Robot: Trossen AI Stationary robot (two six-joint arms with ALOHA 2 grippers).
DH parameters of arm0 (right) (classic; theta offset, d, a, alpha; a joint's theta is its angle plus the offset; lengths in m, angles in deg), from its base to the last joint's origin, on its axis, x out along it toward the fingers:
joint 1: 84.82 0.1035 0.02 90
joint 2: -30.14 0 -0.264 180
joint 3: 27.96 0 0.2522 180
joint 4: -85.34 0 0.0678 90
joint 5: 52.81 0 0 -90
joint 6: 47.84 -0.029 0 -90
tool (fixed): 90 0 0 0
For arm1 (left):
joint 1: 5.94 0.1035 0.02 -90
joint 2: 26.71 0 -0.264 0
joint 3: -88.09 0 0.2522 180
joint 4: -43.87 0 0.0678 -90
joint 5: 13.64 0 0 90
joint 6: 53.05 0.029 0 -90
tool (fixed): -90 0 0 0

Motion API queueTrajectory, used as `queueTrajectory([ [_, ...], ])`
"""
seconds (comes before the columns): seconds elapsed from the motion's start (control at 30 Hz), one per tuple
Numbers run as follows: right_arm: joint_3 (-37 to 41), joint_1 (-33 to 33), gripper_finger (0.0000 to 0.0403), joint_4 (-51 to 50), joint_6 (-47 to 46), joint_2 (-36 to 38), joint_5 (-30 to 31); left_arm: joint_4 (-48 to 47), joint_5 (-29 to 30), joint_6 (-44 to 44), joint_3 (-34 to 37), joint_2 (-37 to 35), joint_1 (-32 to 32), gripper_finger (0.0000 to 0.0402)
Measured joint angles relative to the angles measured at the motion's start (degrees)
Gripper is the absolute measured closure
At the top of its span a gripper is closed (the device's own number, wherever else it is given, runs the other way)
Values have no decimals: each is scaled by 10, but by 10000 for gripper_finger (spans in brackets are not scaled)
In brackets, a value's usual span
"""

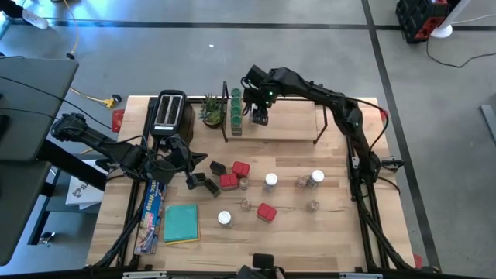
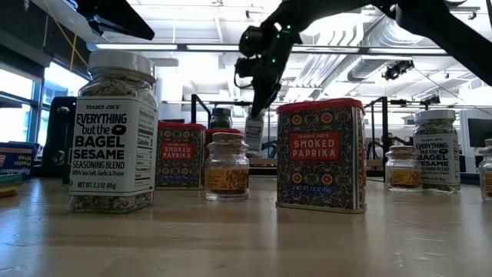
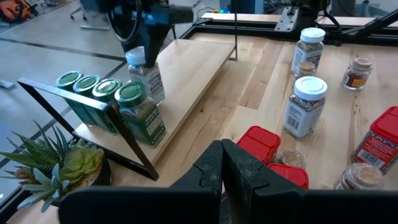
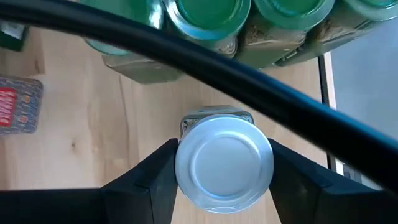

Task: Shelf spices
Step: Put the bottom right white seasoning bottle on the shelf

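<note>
The shelf [image 1: 287,124] is a light-wood plank on black frame ends at the table's far side. Several green-lidded jars [image 1: 235,108] stand in a row at its left end. My right gripper [image 4: 224,165] hangs over the plank just right of them, shut on a white-lidded jar [image 3: 146,74]. Red tins [image 1: 232,174], white-lidded jars [image 1: 270,180], tiny clear jars [image 1: 246,204] and dark tins [image 1: 205,184] stand or lie on the table in front of the shelf. My left gripper [image 3: 227,163] is shut and holds nothing, high over the table beside the dark tins. My right gripper pinches the white-lidded jar by its lid [image 4: 224,140], one finger [image 4: 155,177] on each side, coming from above and pointing down. The jar hangs roughly upright below the fingers, its base close over the shelf plank. Whether the base touches the wood, I cannot tell.
A black toaster [image 1: 170,112] and a small potted plant [image 1: 211,112] stand left of the shelf. A teal pad [image 1: 181,222] and a long wrap box [image 1: 153,213] lie near the table's left front. The shelf plank is bare right of the held jar.
</note>
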Motion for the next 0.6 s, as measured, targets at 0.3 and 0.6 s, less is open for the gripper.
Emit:
queueTrajectory([
  [0.3,0,1,126,56,28,-18,6,0,0,-1,0,0,0,399],
  [0.6,-2,1,117,89,27,-19,56,0,-4,0,0,0,0,399],
])
